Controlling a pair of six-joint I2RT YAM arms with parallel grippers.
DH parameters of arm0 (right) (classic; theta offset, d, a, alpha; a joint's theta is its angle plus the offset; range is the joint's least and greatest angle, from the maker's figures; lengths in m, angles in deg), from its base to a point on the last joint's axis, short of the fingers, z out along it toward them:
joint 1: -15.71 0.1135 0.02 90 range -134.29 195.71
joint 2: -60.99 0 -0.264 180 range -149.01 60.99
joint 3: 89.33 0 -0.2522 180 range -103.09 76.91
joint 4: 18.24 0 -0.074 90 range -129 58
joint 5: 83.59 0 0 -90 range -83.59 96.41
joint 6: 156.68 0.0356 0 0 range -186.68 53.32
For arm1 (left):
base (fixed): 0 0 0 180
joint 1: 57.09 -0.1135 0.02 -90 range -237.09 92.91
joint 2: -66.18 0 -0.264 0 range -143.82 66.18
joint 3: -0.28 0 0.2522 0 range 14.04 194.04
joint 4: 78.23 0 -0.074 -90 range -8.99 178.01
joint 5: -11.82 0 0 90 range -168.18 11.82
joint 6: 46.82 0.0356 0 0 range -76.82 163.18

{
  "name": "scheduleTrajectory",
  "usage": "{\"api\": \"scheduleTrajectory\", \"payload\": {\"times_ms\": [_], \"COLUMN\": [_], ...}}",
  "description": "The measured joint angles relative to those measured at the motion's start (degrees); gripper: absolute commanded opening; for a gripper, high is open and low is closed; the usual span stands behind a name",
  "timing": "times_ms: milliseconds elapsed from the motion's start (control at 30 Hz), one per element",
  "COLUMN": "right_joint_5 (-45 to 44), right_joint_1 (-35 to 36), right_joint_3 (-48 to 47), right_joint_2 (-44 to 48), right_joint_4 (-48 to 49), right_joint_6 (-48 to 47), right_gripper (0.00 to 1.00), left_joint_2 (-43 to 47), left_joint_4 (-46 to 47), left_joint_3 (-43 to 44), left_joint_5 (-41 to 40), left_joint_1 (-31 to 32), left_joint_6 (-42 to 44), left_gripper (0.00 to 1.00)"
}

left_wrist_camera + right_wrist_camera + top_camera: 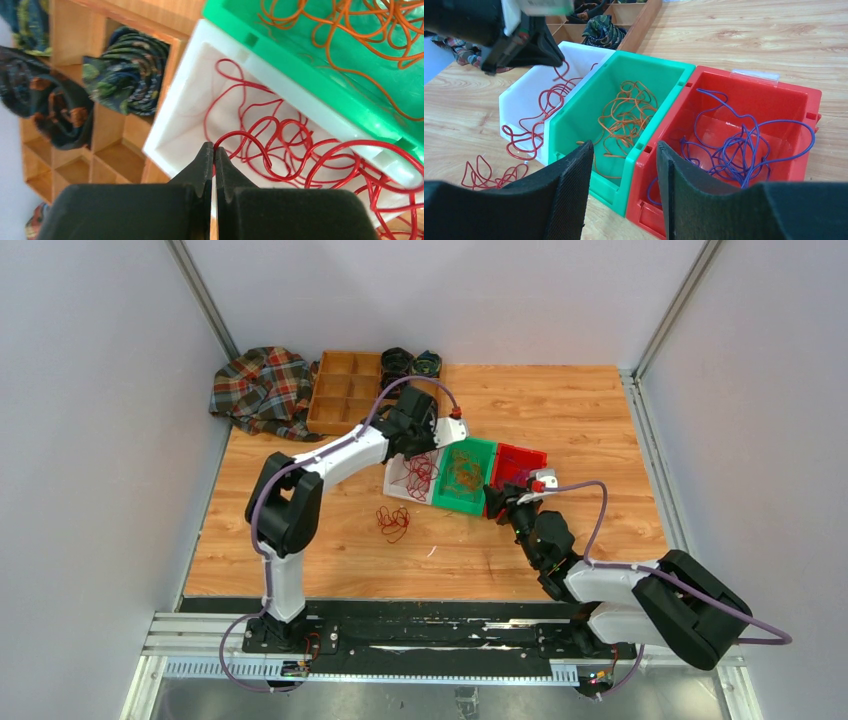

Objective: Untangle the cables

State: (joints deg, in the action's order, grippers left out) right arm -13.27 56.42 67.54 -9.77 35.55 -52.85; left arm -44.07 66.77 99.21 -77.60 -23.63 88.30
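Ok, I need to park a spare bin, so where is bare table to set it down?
Bare wood behind and right of the red bin, to the table edge; also in front of the green bin. Crowded: far left, cloth and wooden tray; red cables near-left.

We see the cables as three loose, loopy tangles of thin wire, one per colour. The red cables (546, 102) lie in the white bin (516, 97), with a few loops hanging over its near wall. A smaller red bunch (489, 175) rests on the desk (749, 30) near that bin. The orange cables (624, 120) sit heaped in the green bin (644, 62). The purple cables (734, 150) sprawl in the red bin (754, 82).
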Motion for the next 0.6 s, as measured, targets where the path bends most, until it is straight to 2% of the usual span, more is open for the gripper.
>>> {"api": "scheduleTrajectory", "payload": {"times_ms": [33, 67, 133, 300, 533, 600], "right_joint_5": [0.0, 0.1, 0.1, 0.2, 0.9, 1.4], "right_joint_1": [0.0, 0.0, -0.2, -0.3, -0.4, -0.4], "right_joint_3": [0.1, 0.2, 0.3, 0.7, 0.7, 0.7], "right_joint_2": [0.0, 0.0, 0.0, -0.1, -0.2, -0.2], "right_joint_4": [0.1, 0.2, 0.3, 0.7, 1.6, 1.6], "right_joint_6": [0.1, 0.1, 0.2, 0.2, 0.2, 0.2], "right_gripper": [0.50, 0.50, 0.49, 0.49, 0.48, 0.49], "left_joint_2": [-0.8, -1.6, -3.6, -6.6, -5.4, -3.2], "left_joint_4": [-0.3, -0.9, -2.6, -9.2, -19.3, -21.4], "left_joint_3": [0.1, 0.4, 1.6, 7.6, 22.5, 22.8], "left_joint_5": [0.1, 0.1, 0.1, 0.4, 4.7, 5.7], "left_joint_1": [0.2, 0.3, 0.6, 0.9, -0.2, -0.7], "left_joint_6": [-0.1, -0.2, -0.4, -1.0, -3.1, -3.7], "left_gripper": [0.09, 0.22, 0.40, 0.72, 0.97, 0.98]}}
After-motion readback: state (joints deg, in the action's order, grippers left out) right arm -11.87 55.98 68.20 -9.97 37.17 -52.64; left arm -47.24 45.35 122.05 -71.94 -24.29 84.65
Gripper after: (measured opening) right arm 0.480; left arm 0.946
